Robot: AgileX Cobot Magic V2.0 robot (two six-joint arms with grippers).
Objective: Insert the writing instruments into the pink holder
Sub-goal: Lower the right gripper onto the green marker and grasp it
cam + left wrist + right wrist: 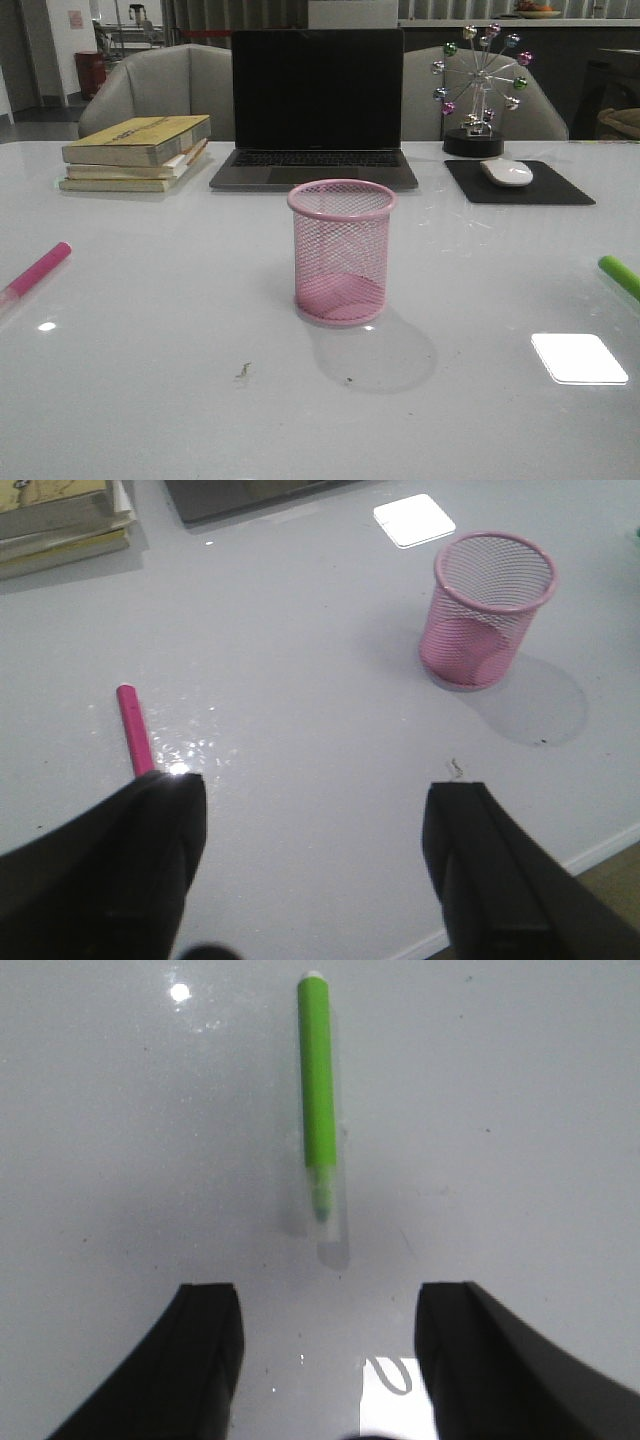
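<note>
Risk: both grippers, left [315,865] and right [330,1360], gape empty. Markers, pink [36,270] and green [318,1090], lie flat at opposite table edges and could roll off. Cup [342,252] is light; a nudge tips it.

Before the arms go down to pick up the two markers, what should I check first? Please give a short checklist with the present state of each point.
1. Pink holder upright, mouth open, nothing inside: ok.
2. Left gripper open and holding nothing: ok.
3. Right gripper open and holding nothing: ok.
4. Green marker lies flat ahead of the right gripper, between the line of its fingers: ok.
5. Pink marker centred for the left gripper: not ok, it lies near one finger, off to the side.
6. Clear cap on the green marker's tip firmly seated: cannot tell.
</note>
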